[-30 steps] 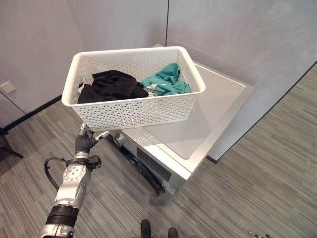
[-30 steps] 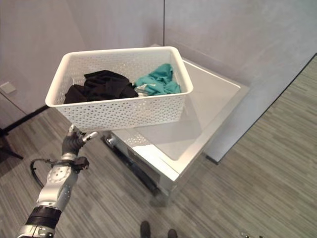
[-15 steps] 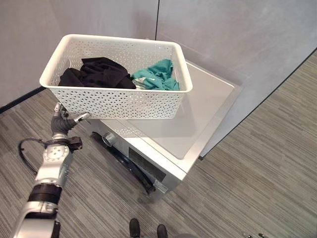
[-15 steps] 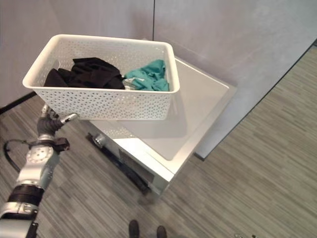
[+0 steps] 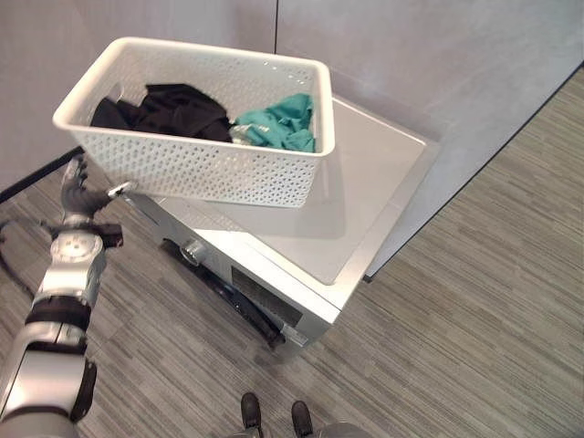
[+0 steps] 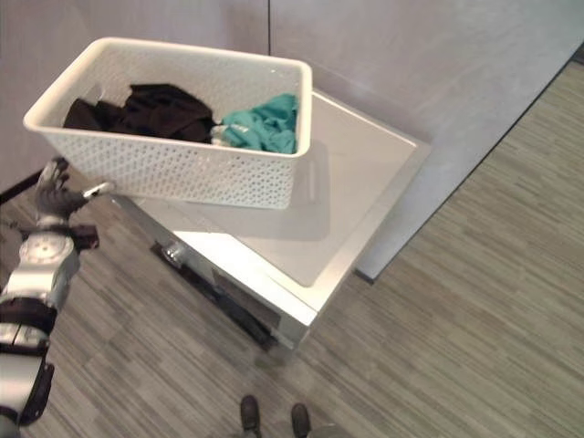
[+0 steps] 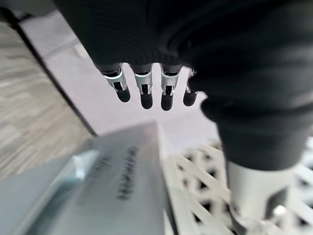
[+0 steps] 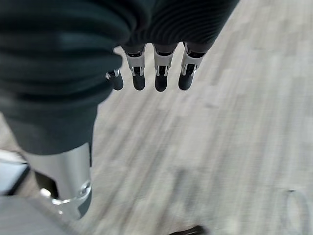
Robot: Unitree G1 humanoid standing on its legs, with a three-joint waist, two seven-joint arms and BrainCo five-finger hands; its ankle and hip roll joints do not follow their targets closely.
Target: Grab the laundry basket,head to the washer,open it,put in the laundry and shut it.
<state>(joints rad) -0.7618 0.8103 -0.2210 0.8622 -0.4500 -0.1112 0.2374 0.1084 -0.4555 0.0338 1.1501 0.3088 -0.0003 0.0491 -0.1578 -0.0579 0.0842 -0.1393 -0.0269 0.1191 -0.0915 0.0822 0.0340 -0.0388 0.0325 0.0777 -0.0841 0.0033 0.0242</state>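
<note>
At the far left the left hand point(image 5: 80, 193) is raised beside the near corner of the white perforated laundry basket point(image 5: 201, 169), its fingers point(image 7: 143, 91) straight and spread, gripping nothing; the thumb tip reaches toward the basket's lower edge, and whether it touches cannot be told. The basket sits on the left part of the washer point(image 5: 365, 196), on its flat grey top, overhanging the machine's left front edge and tilted slightly. Inside the basket a black garment point(image 5: 169, 109) lies heaped at the left end and a teal garment point(image 5: 283, 123) bunched at the right end, the two touching in the middle. Below the basket, on the washer's front face, a round knob point(image 5: 192, 248) shows beside the dark curved rim of the door point(image 5: 242, 306), which looks closed. The washer stands in a corner of grey walls point(image 5: 438, 64) on striped grey carpet point(image 5: 474, 310). In the right wrist view the right hand point(image 8: 63, 58) hangs over the carpet with fingers point(image 8: 161, 73) straight and relaxed, gripping nothing.
</note>
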